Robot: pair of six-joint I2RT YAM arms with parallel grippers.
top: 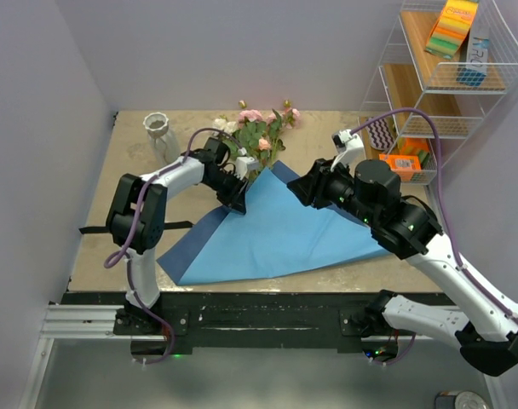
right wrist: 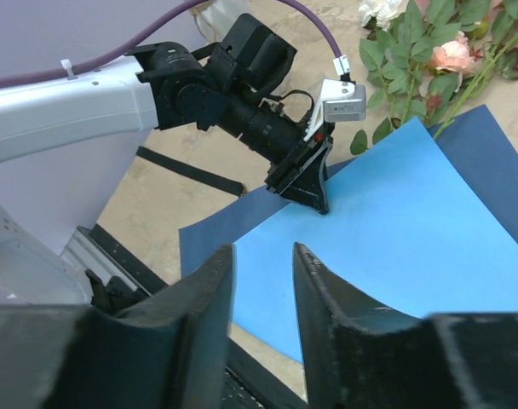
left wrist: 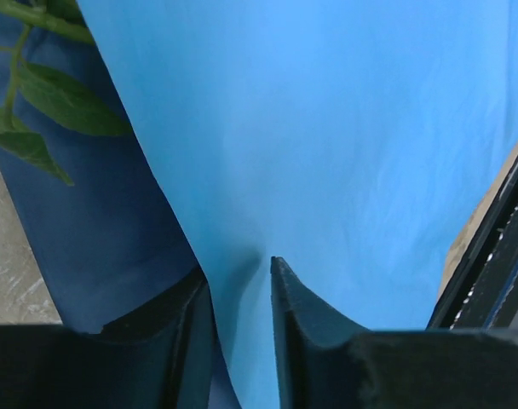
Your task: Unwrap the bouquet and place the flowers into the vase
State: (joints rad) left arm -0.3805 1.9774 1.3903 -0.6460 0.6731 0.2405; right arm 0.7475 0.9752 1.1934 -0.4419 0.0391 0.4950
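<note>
The blue paper point(top: 276, 230) lies spread open on the table, its darker sheet point(top: 191, 247) showing at the left. The flowers point(top: 263, 132), pink, peach and white roses with green leaves, lie at its far corner. The vase point(top: 161, 135) stands upright at the back left. My left gripper point(top: 239, 200) sits at the paper's upper left edge. In the left wrist view the light blue paper point(left wrist: 327, 128) runs between its jaws, which stand a narrow gap apart point(left wrist: 239, 268). My right gripper point(top: 293, 189) hovers over the paper point(right wrist: 395, 221), open and empty point(right wrist: 262, 250).
A black ribbon point(top: 97, 228) lies on the table at the left. A wire shelf point(top: 438, 94) with sponges and an orange box stands at the back right. Walls close in the left and the back. The table's front edge point(top: 267, 294) runs just below the paper.
</note>
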